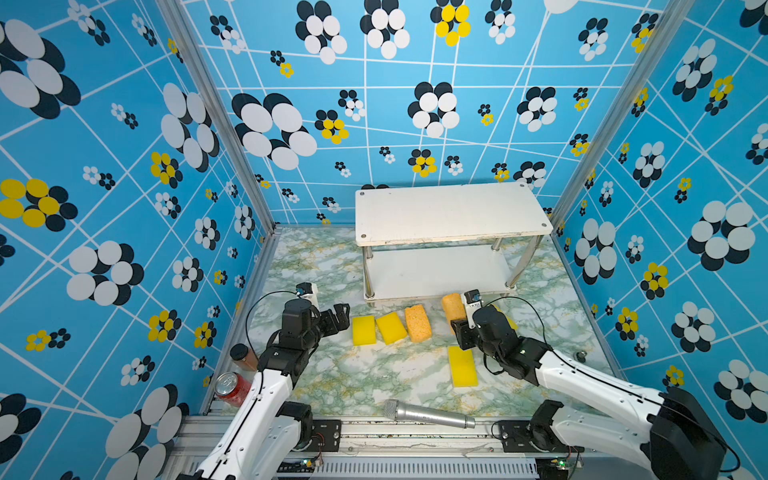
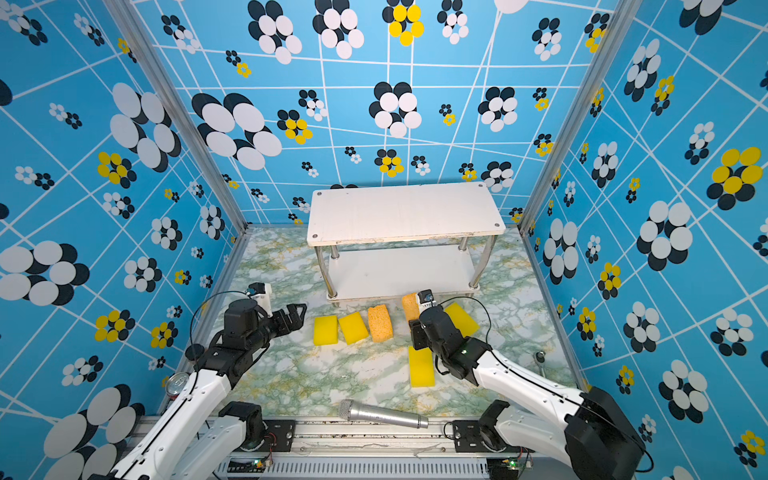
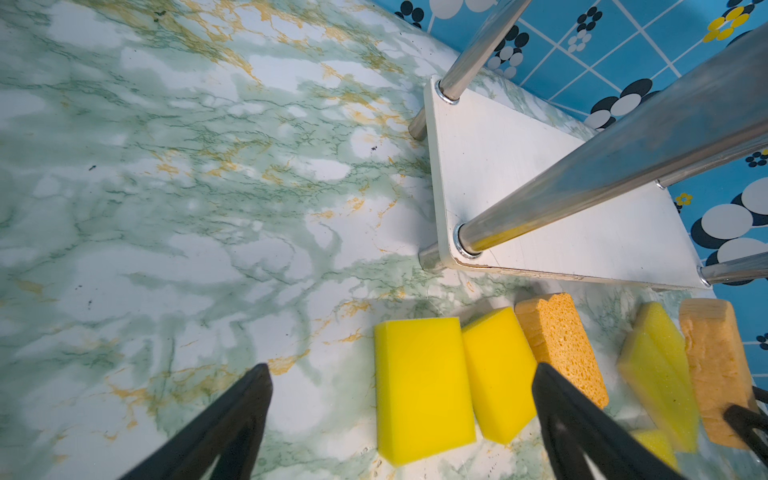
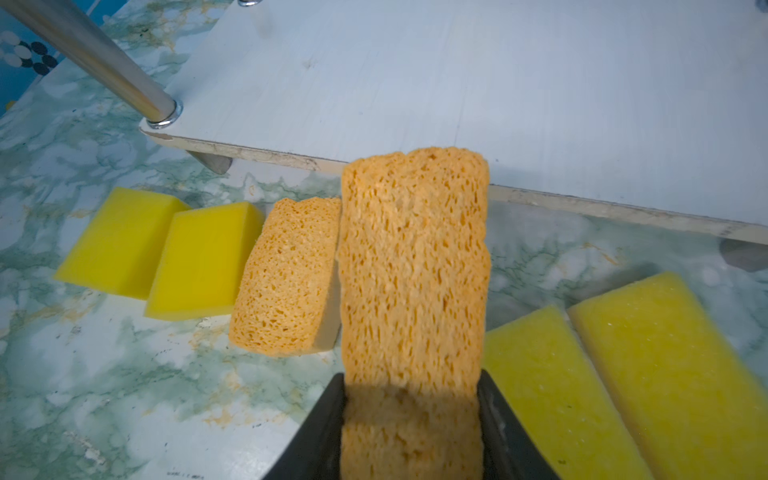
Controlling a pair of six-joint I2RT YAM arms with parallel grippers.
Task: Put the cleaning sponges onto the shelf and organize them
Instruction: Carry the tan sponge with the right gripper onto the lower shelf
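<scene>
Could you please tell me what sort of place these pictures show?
Most likely a robot test booth, not a real kitchen: flower-printed blue panels on an aluminium frame enclose a marble-print tabletop, two arms are mounted on a front rail, and a shelf, sponges and microphone sit as props.

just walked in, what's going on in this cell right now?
Right claw grips one orange sponge just in front of the shelf. Left claw hangs open beside the two small yellow sponges, holding nothing. Both shelf boards are bare; the other sponges lie on the table, so none is placed yet.
</scene>
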